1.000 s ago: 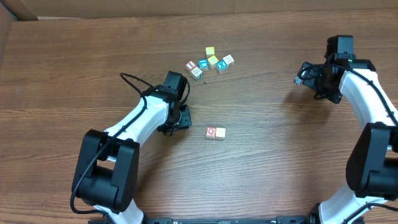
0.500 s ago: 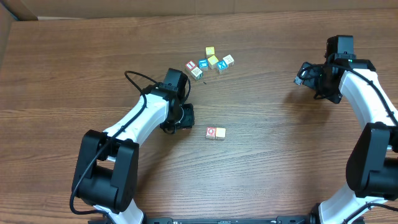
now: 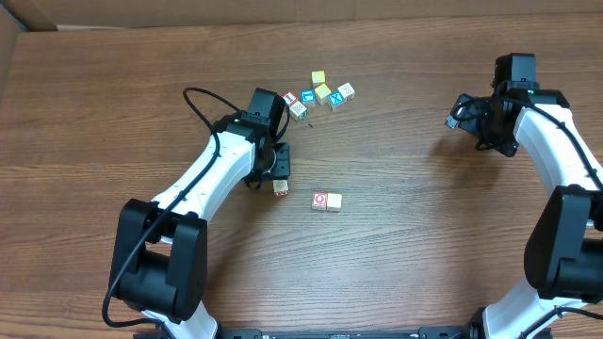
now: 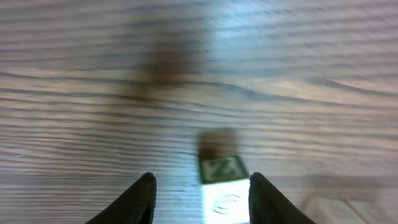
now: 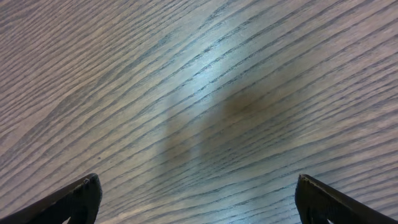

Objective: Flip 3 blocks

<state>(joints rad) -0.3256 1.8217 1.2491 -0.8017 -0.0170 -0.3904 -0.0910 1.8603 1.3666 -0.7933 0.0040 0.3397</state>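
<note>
Z block (image 4: 222, 183) sits on the table (image 3: 396, 254) below the raised left gripper (image 4: 202, 196), clear of its fingers: part-open, not clamped. Pair of blocks (image 3: 327, 201) at its 4 o'clock, cluster of cubes (image 3: 318, 92) at 1. Right gripper (image 5: 199, 202) spread wide, empty, well apart at 2. For a clean flip I'd centre the cube, pinch square, lift, then roll.

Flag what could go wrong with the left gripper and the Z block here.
The Z block sits off-centre below the open jaws of the left gripper, clear of them; coming down like this may knock or tip it. The pair of blocks lies near; a tumbling block could knock it.
</note>
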